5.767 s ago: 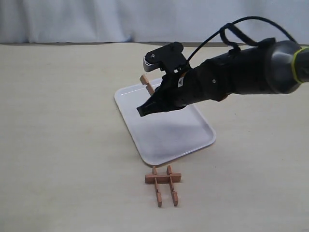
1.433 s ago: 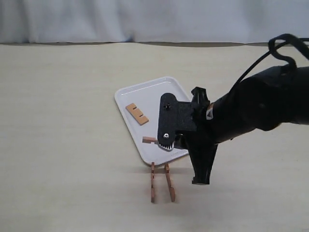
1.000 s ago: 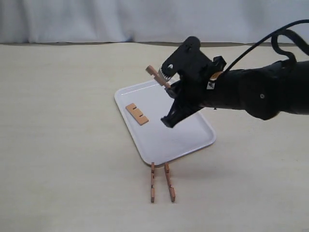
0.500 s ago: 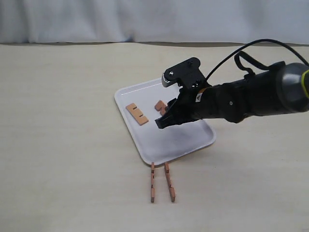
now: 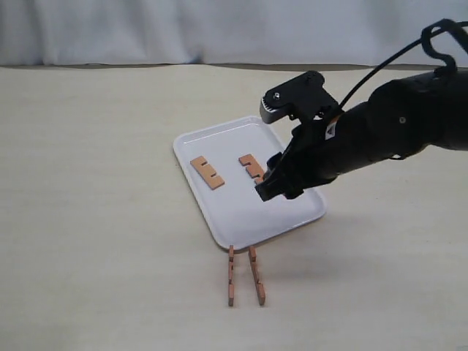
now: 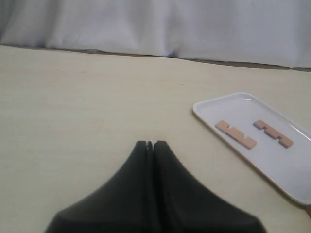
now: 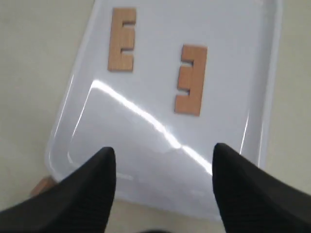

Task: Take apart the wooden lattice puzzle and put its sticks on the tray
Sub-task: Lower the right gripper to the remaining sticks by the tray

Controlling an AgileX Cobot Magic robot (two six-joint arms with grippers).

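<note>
Right wrist view: jaws wide, empty; two notched wooden sticks (image 7: 116, 40) on glossy tray (image 7: 146, 160).

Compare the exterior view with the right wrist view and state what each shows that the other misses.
Exterior only: the right arm and two loose sticks side by side on the table just off the tray; the wrist view catches at most a brown tip. Right wrist only: the right end effector plainly open, nothing between its fingers. Both: two notched sticks lying flat and apart on the white tray.
</note>
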